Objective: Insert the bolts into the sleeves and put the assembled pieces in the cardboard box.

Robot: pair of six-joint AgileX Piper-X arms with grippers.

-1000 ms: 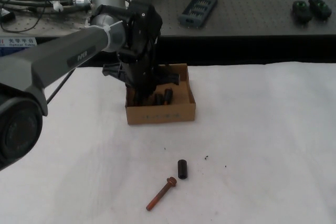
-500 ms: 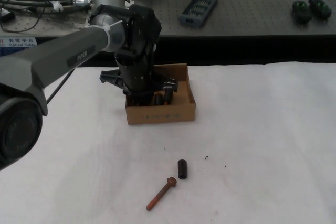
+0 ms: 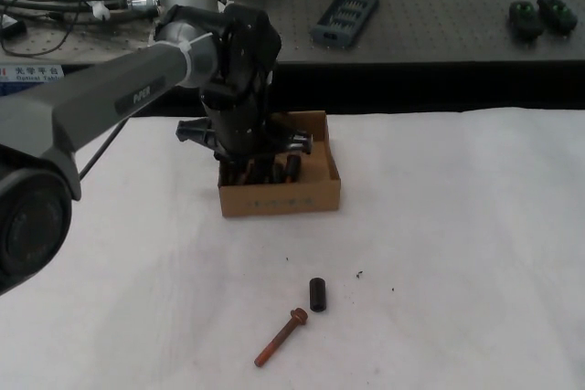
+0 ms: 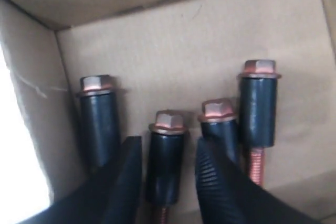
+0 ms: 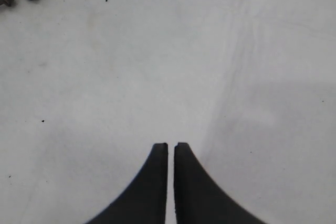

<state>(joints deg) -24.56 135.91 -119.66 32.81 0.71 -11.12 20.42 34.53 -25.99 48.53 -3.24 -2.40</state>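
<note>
- Right gripper (image 5: 171, 145): fingers being held almost together, nothing being gripped; being hung over white cloth (image 5: 220, 51).
- Loose bolt (image 3: 281, 337): being left lying on cloth, nearest.
- Loose sleeve (image 3: 317, 294): being left just beside bolt head.
- Cardboard box (image 3: 279, 198): being kept farther back on cloth; four assembled pieces (image 4: 258, 108) being held in it, side by side.
- Left gripper (image 4: 169, 141): being held inside box, fingers spread, one of them being straddled, not clamped.
- Perforated bench (image 3: 439, 15): lying beyond.

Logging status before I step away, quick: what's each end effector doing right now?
Left end effector: open, straddling an assembled piece in the cardboard box, not gripping it.
Right end effector: closed, empty.
</note>
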